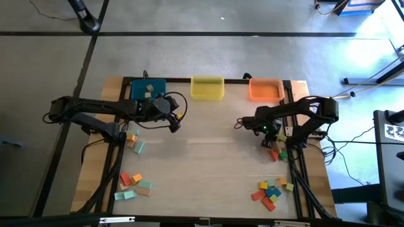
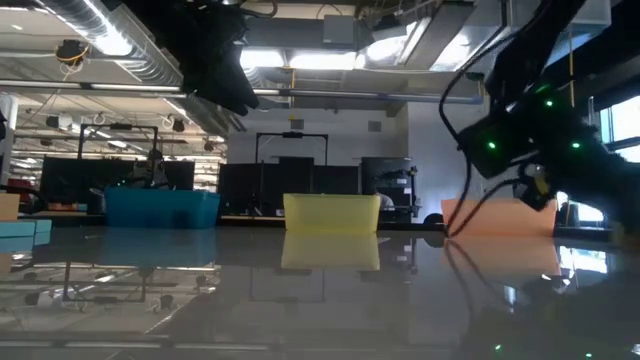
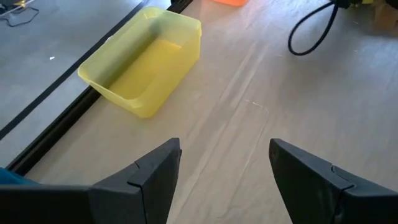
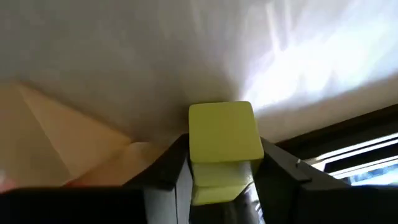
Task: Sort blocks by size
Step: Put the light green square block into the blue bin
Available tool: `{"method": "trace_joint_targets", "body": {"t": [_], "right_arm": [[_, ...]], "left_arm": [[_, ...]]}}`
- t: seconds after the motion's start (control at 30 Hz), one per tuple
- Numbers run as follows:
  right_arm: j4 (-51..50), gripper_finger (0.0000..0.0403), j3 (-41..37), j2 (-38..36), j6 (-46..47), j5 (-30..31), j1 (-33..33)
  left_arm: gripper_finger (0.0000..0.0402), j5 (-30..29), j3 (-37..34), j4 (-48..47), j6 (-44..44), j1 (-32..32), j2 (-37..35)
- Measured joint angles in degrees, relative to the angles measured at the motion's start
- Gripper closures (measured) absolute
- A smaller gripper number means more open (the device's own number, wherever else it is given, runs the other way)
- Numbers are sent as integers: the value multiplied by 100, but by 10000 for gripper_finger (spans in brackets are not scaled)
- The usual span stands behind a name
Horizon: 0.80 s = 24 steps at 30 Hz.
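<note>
Holding a yellow block pinched between its fingers, our right gripper sits low at the table's right edge. Our left gripper hangs spread and empty beside the blue bin. We judge the shallow pinch risks a slip.

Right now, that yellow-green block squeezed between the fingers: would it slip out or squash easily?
The yellow-green block probably won't squash: its edges look crisp and square under the right gripper's fingers, so it seems stiff. Its flat sides lie against both fingers, which should resist slipping. Being cube-like, it would likely slide rather than roll if pushed.
</note>
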Motion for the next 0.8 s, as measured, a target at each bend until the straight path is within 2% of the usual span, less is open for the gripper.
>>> {"method": "trace_joint_targets", "body": {"t": [0.2,0.4,0.6,0.8], "right_arm": [[-142,257,835,-36,-206,312,0],[331,268,1925,-36,-671,403,0],[1579,258,2673,-38,-1235,470,-2],[3521,265,2805,-35,-1920,468,-2]], "left_arm": [[169,0,0,2,3,0,0],[169,-1,0,2,3,-1,0],[169,0,0,2,6,0,0],[169,0,0,-15,15,-2,-189]]}}
